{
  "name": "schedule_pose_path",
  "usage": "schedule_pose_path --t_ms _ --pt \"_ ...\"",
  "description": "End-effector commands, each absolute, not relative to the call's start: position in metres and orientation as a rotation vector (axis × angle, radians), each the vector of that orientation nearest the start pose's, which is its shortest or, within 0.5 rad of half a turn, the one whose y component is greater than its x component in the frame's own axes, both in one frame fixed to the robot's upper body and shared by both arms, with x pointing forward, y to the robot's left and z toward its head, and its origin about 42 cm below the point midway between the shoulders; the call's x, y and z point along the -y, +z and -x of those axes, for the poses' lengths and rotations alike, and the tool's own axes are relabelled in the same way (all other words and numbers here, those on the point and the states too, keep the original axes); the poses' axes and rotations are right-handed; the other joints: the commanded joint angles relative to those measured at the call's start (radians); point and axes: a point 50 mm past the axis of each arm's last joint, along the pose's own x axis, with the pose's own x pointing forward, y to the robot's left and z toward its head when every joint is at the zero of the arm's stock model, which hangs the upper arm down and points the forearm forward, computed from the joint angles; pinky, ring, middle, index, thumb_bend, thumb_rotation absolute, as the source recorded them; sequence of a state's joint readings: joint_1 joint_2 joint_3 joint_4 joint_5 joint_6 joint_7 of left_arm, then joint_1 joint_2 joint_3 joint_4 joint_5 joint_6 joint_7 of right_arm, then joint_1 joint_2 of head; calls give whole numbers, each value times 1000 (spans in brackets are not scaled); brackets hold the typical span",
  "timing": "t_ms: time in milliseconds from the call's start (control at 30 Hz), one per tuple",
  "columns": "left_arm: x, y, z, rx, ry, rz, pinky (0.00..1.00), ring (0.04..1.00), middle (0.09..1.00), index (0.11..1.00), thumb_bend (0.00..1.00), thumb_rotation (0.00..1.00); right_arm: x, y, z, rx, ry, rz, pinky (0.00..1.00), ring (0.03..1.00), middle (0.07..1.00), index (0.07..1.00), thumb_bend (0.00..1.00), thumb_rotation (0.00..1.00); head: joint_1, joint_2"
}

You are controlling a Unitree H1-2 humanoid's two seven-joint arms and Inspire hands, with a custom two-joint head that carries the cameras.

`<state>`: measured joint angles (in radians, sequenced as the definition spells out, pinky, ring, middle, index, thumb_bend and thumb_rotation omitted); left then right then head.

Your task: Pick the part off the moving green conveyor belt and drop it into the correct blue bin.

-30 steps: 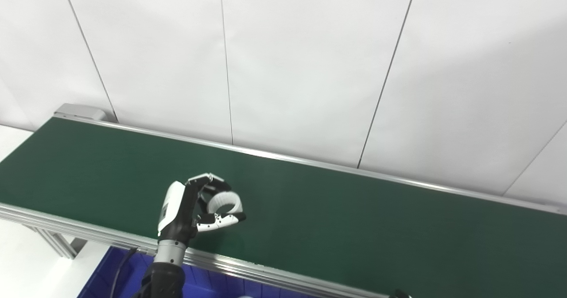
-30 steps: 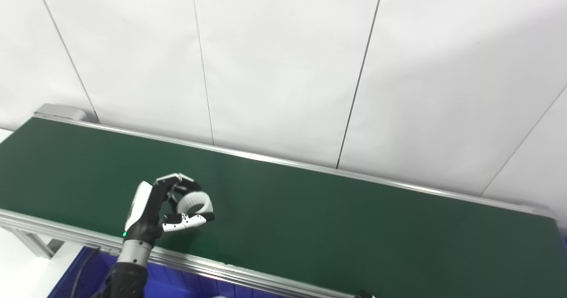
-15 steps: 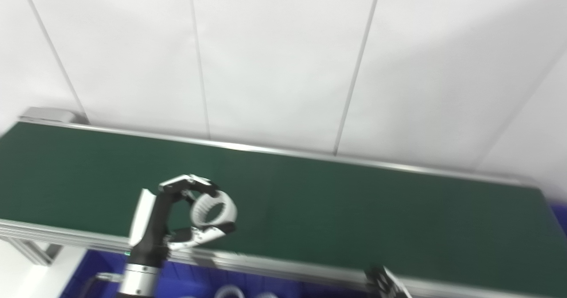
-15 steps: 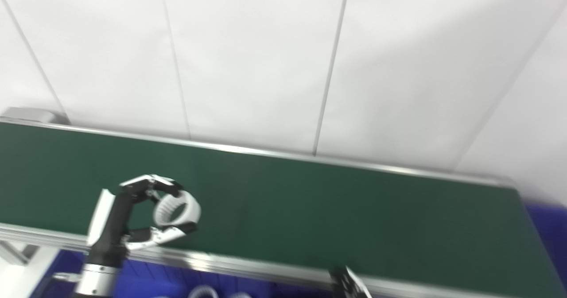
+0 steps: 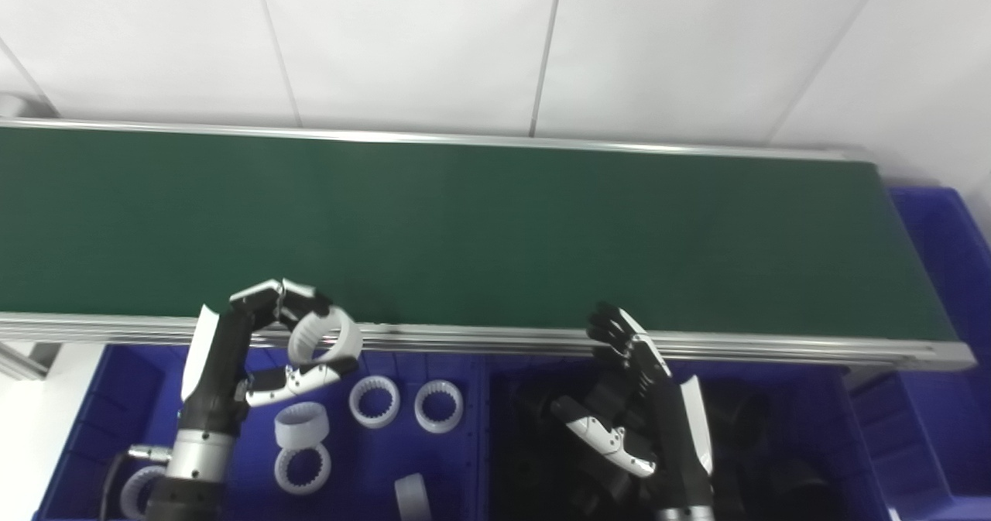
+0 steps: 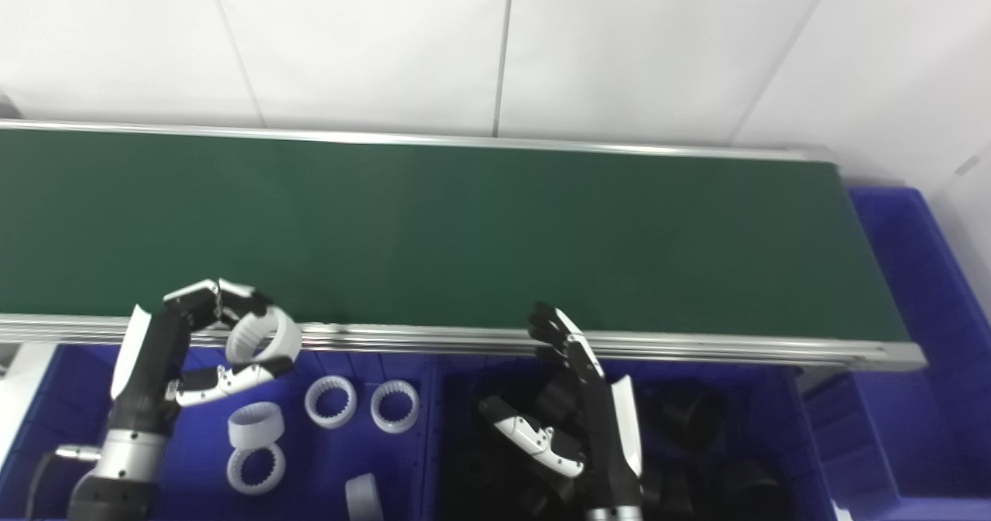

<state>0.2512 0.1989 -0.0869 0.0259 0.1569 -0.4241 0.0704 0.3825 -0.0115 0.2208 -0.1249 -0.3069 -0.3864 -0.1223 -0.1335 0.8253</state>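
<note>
Above the left blue bin (image 5: 139,397), the left hand (image 5: 255,351) gripped a white toothed ring (image 5: 325,335) between its fingers (image 5: 271,293) and thumb, at the near rail of the green conveyor belt (image 5: 464,227). More white rings (image 5: 375,401) lay below. The right hand (image 5: 642,413) hovered with fingers spread, empty, over the bin of black parts (image 5: 774,459).

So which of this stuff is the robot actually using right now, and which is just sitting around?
In use:
- left hand
- white ring held in it
- left blue bin holding other white rings

Just there:
- green conveyor belt
- right hand, open and idle
- bin of black parts
- far-right blue bin
</note>
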Motion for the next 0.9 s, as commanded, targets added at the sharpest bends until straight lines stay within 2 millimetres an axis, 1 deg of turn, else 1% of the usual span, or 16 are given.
schedule_pose_path --t_ms 0,100,167,233,367,500,567,600,633,667,700,733,800,867 --pt "-263 63 -184 183 -80 -317 416 455 509 463 498 0 169 84 -154 203 81 213 737 800 830 868 706 463 8 9" --pt "-257 56 -175 137 -88 -337 408 455 496 481 498 0 169 85 -154 210 78 214 737 796 827 867 685 456 15 14" --pt "-255 53 -171 94 -97 -359 425 457 490 487 498 0 170 85 -154 213 75 222 732 790 822 863 683 463 20 17" --pt "-257 48 -169 46 -112 -402 425 449 489 496 498 0 170 85 -154 210 77 223 732 790 821 863 686 472 19 18" --pt "-265 40 -168 -34 -131 -471 430 441 492 502 498 0 171 85 -153 203 78 228 731 790 821 864 688 477 18 15" --pt "-277 34 -168 -131 -166 -593 437 433 503 510 497 0 170 85 -153 206 79 226 728 788 820 862 688 475 17 19" --pt "-281 33 -167 -155 -191 -619 469 436 508 513 498 0 171 85 -154 206 80 226 730 788 820 861 685 466 18 19" --pt "-283 34 -167 -167 -204 -628 515 537 595 506 504 36 171 85 -153 204 79 228 730 789 820 861 686 468 19 19" --pt "-283 34 -166 -175 -212 -633 609 669 705 653 635 191 172 84 -153 203 78 229 727 789 819 860 688 471 19 19" --pt "-284 35 -165 -176 -217 -632 641 713 742 704 679 244 172 84 -154 202 77 229 726 790 819 860 689 471 21 18" --pt "-284 35 -164 -170 -217 -622 693 775 807 768 754 332 172 84 -154 203 77 230 727 790 819 860 691 470 20 19" --pt "-283 36 -163 -158 -212 -612 773 850 879 846 851 424 172 85 -154 204 78 232 725 790 820 860 690 471 20 18" --pt "-281 38 -162 -128 -201 -585 832 905 933 906 943 486 172 85 -155 203 79 232 727 793 822 861 693 473 19 18" --pt "-278 39 -162 -87 -193 -546 843 916 943 919 971 497 172 85 -154 202 79 233 728 793 823 861 695 475 19 18"
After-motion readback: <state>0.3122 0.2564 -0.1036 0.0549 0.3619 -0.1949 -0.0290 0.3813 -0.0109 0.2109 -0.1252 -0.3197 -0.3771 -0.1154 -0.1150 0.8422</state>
